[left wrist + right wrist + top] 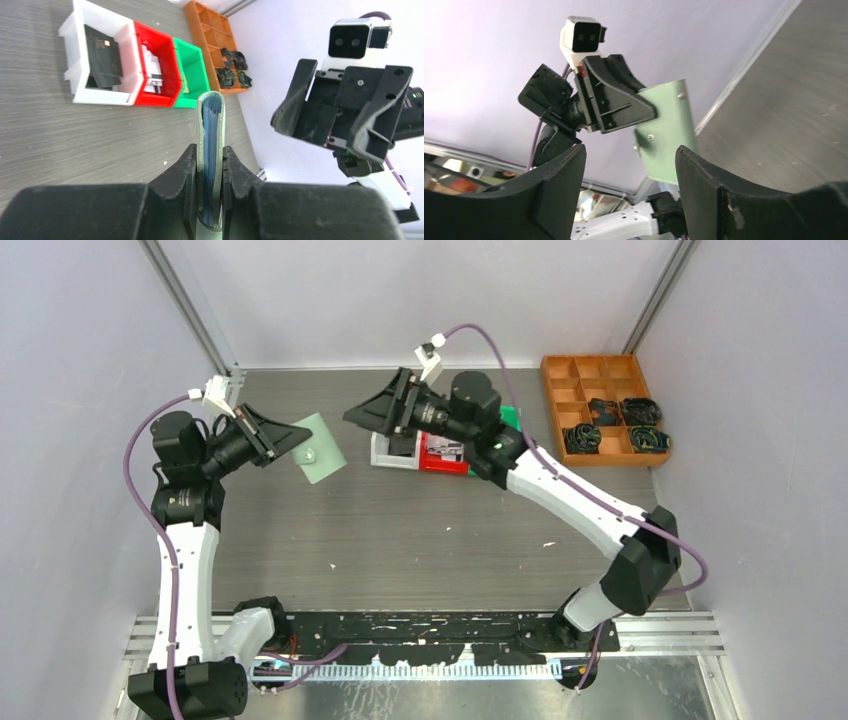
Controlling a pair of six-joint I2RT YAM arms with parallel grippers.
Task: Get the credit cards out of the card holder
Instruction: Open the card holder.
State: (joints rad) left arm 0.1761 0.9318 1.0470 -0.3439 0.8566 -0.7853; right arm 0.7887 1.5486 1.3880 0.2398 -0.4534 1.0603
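While raised, left pincer (210, 159) clamps card holder (211, 117)

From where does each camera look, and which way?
Top external: above and behind the bases, looking down at the table; both arms show.
Left wrist: along the left tool, shut on the card holder, toward the bins.
Right wrist: through the open right tool, toward the left tool.
Wrist views share the card holder.

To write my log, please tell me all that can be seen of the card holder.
The card holder is a pale mint-green wallet with rounded corners and small metal studs, looking like soft plastic. It is folded shut, held above the table, pinched at one edge by the left claw. Dark card edges show between its leaves. Nothing else touches it.
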